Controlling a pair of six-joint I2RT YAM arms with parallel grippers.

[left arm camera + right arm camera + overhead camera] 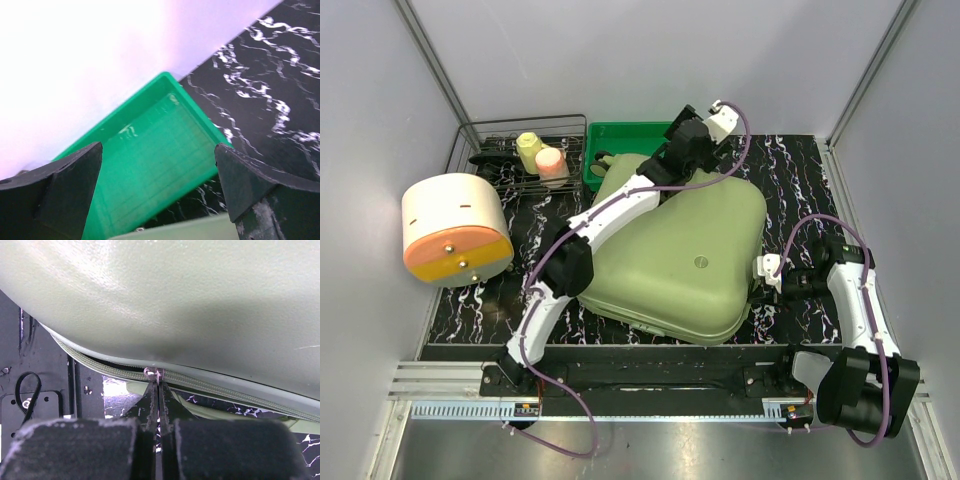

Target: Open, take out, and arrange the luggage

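Right fingers (151, 407), near edge, right side: pressed together, pinching the metal zip pull (154, 373) on the rim of the luggage (685, 255). Luggage lies flat mid-desk (790, 180), shell up, turned slightly askew. Left arm reaches across it. Left fingers (60, 195): spread wide, holding nothing, hovering past the luggage's far edge above the green tray (155, 165) by the back wall.
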